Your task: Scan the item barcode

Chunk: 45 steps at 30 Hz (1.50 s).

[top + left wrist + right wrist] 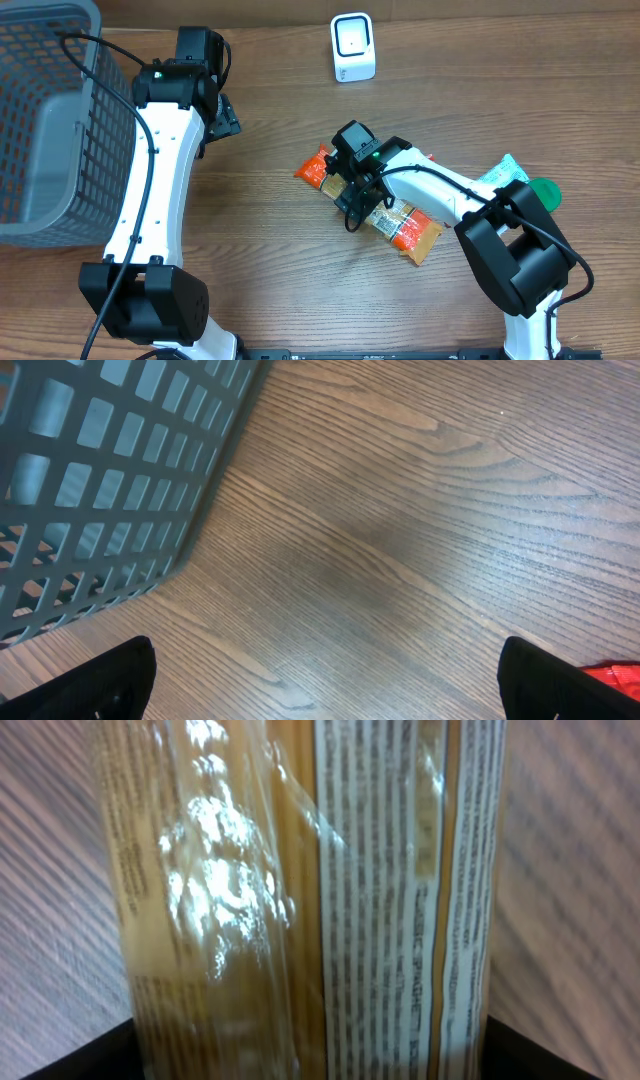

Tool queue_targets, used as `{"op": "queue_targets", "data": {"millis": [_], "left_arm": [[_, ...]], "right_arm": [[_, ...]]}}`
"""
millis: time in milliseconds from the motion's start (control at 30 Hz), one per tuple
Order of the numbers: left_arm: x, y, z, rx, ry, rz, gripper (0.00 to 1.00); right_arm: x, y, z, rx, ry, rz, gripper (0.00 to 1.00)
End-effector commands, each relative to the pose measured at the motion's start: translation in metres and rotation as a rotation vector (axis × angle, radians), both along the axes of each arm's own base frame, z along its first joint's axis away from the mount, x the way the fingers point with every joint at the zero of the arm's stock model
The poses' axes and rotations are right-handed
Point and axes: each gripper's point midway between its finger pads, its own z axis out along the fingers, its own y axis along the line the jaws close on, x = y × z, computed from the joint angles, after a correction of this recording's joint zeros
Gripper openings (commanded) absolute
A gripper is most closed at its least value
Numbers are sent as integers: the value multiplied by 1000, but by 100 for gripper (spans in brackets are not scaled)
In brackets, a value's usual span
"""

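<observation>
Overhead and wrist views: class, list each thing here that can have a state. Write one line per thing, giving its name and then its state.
Left gripper: open, holding nothing.
Right gripper: fingers either side of the snack packet; cannot tell whether it grips.
Snack packet: lying flat, not lifted.
Scanner: upright, nothing in front of it.
Basket: upright, no items visible inside.

Illegible blurred fine print on packet (300, 920)
</observation>
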Motion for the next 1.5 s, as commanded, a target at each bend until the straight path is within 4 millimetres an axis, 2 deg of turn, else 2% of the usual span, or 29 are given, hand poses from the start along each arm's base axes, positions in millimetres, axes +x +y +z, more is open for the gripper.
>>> {"op": "queue_targets", "data": {"millis": [0, 133, 233, 400, 433, 467, 500, 700, 767, 833, 933, 1067, 1200, 1333, 1367, 1467], "left_arm": [[2, -3, 6, -3, -22, -4, 100], [2, -3, 6, -3, -21, -4, 100], [2, -3, 6, -3, -22, -4, 100], [2, -3, 6, -3, -21, -4, 100], [2, -3, 6, -3, -22, -4, 100], [2, -3, 6, -3, -22, -4, 100], [2, -3, 6, -3, -22, -4, 100], [2, -3, 6, -3, -22, -4, 100], [2, -3, 6, -3, -22, -4, 100], [2, -3, 6, -3, -21, -4, 100], [2, -3, 6, -3, -22, -4, 100], [2, -3, 6, -3, -22, -4, 100], [2, -3, 6, -3, -22, -4, 100], [2, -3, 6, -3, -21, -4, 100], [2, -3, 6, -3, -22, -4, 100], [2, -3, 6, -3, -22, -4, 100]], "right_arm": [[-1, -5, -20, -34, 8, -3, 87], [-4, -3, -22, -27, 21, -1, 84], [-8, -3, -25, -31, 31, 3, 68], [-14, -9, -26, -52, 57, 2, 32], [-15, -9, -26, -54, 59, 2, 22], [-15, -9, -26, -56, 62, 3, 6], [-16, -10, -25, -59, 67, 2, 4], [-19, -13, -25, -70, 81, -3, 4], [-20, -13, -26, -72, 84, -3, 10], [-20, -13, -25, -73, 84, -4, 4], [-15, -12, -14, -77, 74, -11, 4], [3, -4, 26, -50, 11, -65, 4], [20, -2, 88, -25, -100, -78, 4], [34, -6, 161, 28, -264, -105, 4], [36, -9, 187, 51, -323, -118, 4], [36, -23, 231, 58, -414, -147, 3]]}}
